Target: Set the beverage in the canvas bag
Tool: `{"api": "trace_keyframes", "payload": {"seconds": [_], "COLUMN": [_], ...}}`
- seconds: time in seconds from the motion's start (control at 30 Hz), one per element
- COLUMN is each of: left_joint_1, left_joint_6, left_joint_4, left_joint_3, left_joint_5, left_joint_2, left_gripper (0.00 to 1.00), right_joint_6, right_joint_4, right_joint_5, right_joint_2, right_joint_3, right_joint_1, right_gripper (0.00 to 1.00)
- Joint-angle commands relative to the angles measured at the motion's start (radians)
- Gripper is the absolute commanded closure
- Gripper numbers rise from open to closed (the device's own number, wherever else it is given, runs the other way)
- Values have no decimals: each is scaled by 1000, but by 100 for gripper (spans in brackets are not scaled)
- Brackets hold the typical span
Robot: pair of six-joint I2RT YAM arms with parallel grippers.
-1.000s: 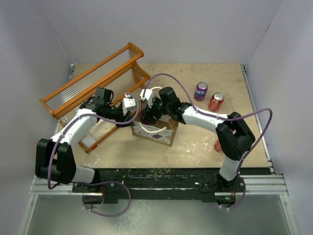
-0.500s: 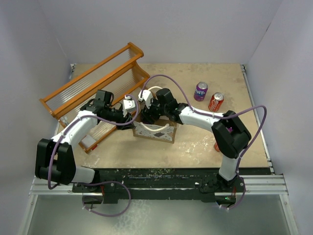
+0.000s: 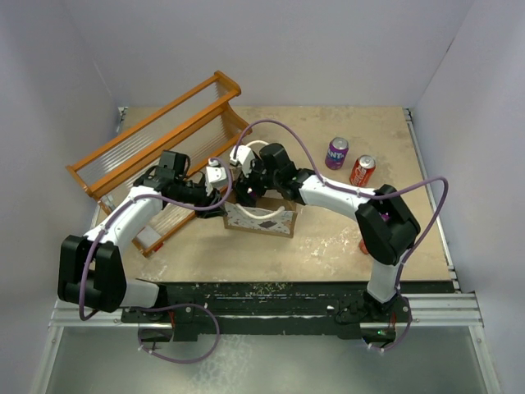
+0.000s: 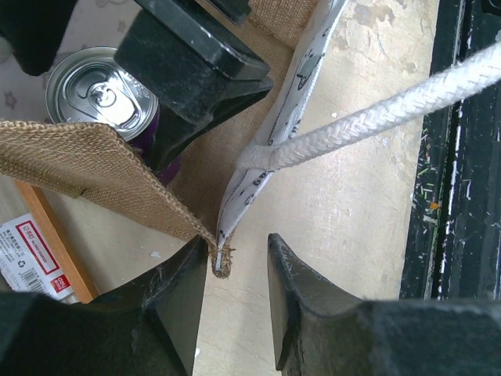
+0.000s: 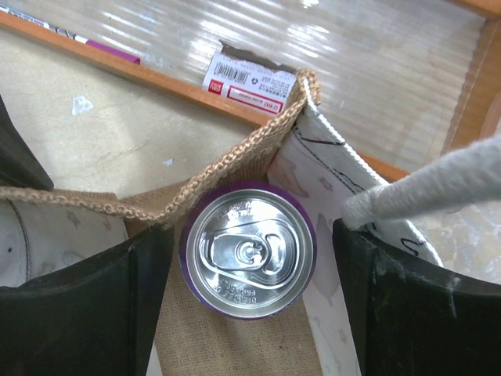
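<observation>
Surface: tan board worktop (image 3: 336, 238), scuffed white in patches, with a metal rail (image 3: 262, 305) along the near edge. Pale lilac-white walls (image 3: 287, 49) enclose the cell on three sides. Far left: an orange wooden rack (image 3: 156, 139) with ribbed clear panels lies at an angle. Left hand (image 4: 237, 244) is at the near-left corner of the canvas bag (image 3: 262, 222). Its fingers are apart and straddle the frayed burlap corner, with a gap on the right side, so it has no firm hold on anything. A white rope handle (image 4: 376, 117) runs off the bag's speckled panel. The bag stands at mid-worktop, mouth open. The beverage, a purple can (image 4: 98, 90) with a silver top, stands upright inside, against the left corner. Right hand (image 5: 252, 235) is over the bag mouth with one finger on each side of the can. Its fingers are spread wider than the can and it grips nothing. Farther right, well apart from the bag, a second purple can (image 3: 336, 153) and a red can (image 3: 362, 171) stand near each other. Against one second earlier: the right arm has moved only slightly. The bag sits slightly farther back. The left arm has barely moved.
</observation>
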Motion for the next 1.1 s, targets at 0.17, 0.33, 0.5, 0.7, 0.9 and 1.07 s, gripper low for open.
{"api": "trace_keyframes", "payload": {"seconds": [0.17,0.33,0.5,0.7,0.9,1.07], "left_joint_1": [-2,-3,-2,-3,-3,-3], "left_joint_6": [27,47,80,107,102,106], "left_joint_4": [-27,-55,-107,-154,-164,-178], "left_joint_3": [28,47,87,134,162,182], "left_joint_5": [21,15,13,7,9,17], "left_joint_2": [-31,-32,-28,-21,-22,-32], "left_gripper": [59,57,54,52,45,42], "right_joint_6": [-42,-85,-153,-265,-343,-366], "right_joint_4": [17,-15,-57,-122,-231,-298], "right_joint_5": [-30,-29,-39,-74,-144,-178], "right_joint_2": [-86,-131,-171,-205,-251,-302], "right_joint_3": [55,48,35,23,16,11], "right_joint_1": [0,1,1,0,-1,-1], "right_gripper": [16,16,17,17,18,18]}}
